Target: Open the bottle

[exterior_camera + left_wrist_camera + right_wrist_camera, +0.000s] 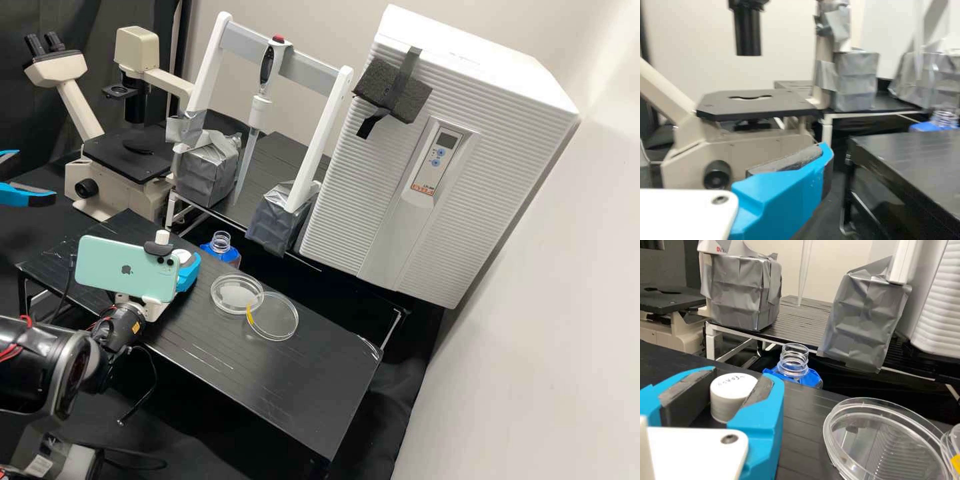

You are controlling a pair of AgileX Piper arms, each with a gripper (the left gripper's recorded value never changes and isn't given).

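The right claw (pixel 726 386) has a small white cap (pixel 732 394) standing between its open blue fingers, on the black tabletop (pixel 287 380), close to its far edge and toward its left corner. Just past that edge and lower down stands the bottle (pixel 792 362), clear and in a blue holder, its threaded neck bare and open. Cap and bottle are apart. The opening itself looks done, so the step in hand is leaving the cap where it stands. The next move, I judge, calls for drawing the open claw away from the cap, which stands on bare tabletop short of the two petri dishes (pixel 880 440) lying just beside the claw toward the tabletop's middle, and staying clear of the bottle's neck so it is not tipped. The left claw (pixel 17 175) hangs spread, holding nothing, off the tabletop's left edge beside the microscope (pixel 113 167). As for writing, the cap's top bears faint handwriting I cannot make out. A taped block (pixel 740 290) beyond the bottle shows a cut-off scrap of red lettering, and the white cabinet (pixel 433 153) has a control panel whose print is too small to tell.
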